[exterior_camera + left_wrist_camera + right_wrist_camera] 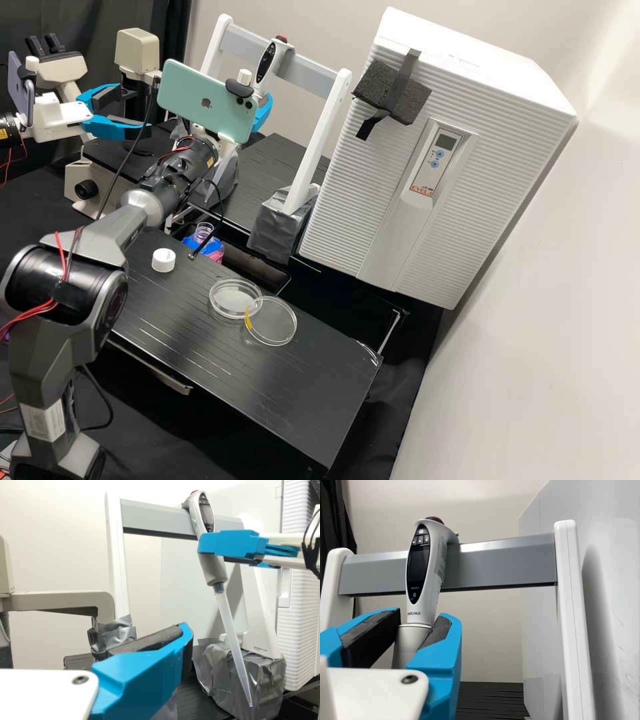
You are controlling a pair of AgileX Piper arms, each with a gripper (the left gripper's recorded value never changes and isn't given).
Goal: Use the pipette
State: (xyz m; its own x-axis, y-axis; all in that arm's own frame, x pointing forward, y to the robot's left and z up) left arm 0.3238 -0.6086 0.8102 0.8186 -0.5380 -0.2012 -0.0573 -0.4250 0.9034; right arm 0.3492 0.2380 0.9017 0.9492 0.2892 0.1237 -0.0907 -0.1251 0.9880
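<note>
Pipette (422,575) is hung on the grey crossbar (495,567) of the white stand (313,133), at the back of the desk (267,393), next to the white machine (433,153). A long clear tip (235,645) is fitted; it points down at a slight tilt, with its end in front of the taped stand foot (262,675).

Right claw (415,630) is closed on the pipette's lower body, just under the display. Both black pads (436,630) are seen against its sides.

Left claw (107,110) is held open and empty. It is placed left of the stand, by the microscope (87,180), well apart from the pipette.

Two clear dishes (233,297) (273,321) are laid mid-desk with rims meeting; a yellow mark (248,317) is seen where they meet. A white cap (163,260) is set near them. A bottle (203,239) with purple contents is noted just behind the cap.
</note>
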